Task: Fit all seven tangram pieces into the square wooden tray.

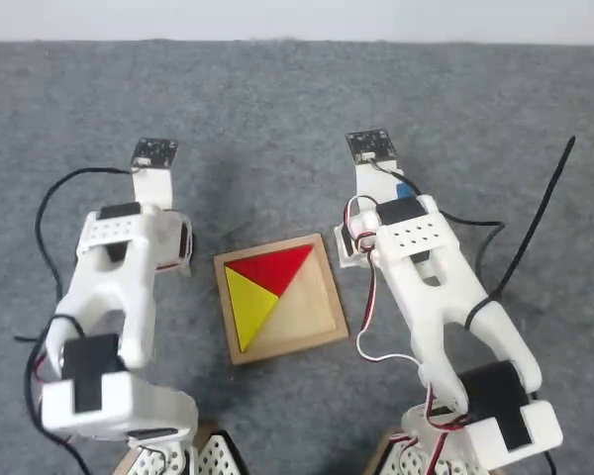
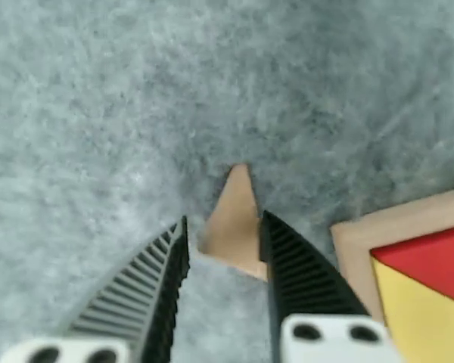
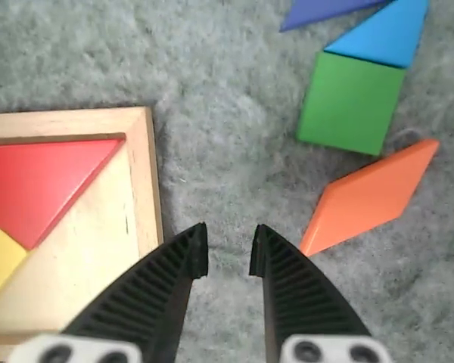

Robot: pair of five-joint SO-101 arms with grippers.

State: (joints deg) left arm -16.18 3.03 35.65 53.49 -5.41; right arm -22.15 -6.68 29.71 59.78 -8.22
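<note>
- Left gripper (image 2: 224, 225) stands open, one jaw on each side of the tan triangle (image 2: 234, 197), which lies flat just beside the tray (image 2: 359, 234).
- Right gripper (image 3: 228, 236), open and empty, hangs beside the tray's opposite edge, near the orange piece (image 3: 367, 197).
- Closing on slanted edges, I think, could squeeze the triangle out sideways.

Bright, even light, diffuse — soft, short shadows
</note>
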